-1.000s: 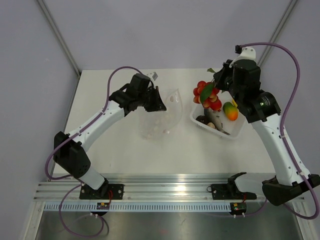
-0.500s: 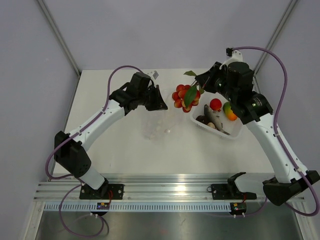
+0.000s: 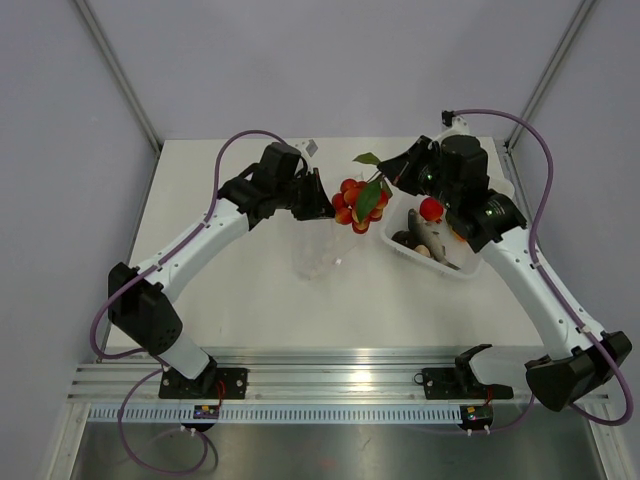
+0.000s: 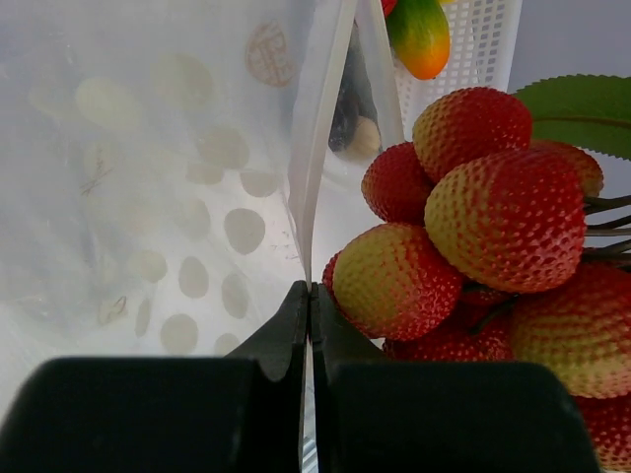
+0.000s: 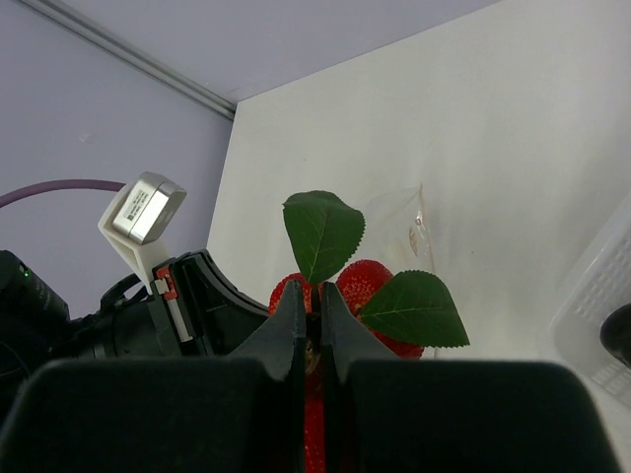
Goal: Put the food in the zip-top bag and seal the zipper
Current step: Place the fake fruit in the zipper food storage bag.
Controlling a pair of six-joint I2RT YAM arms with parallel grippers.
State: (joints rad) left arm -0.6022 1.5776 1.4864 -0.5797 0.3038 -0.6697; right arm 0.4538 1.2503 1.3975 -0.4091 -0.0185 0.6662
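Two tight grips: left gripper (image 4: 309,292) is pinching the zip-top bag (image 4: 148,197) at its rim, right gripper (image 5: 309,298) is clamping the lychee cluster (image 3: 352,200) by its stem.

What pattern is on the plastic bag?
The bag is clear plastic with pale cream round dots. The left wrist view shows it best.
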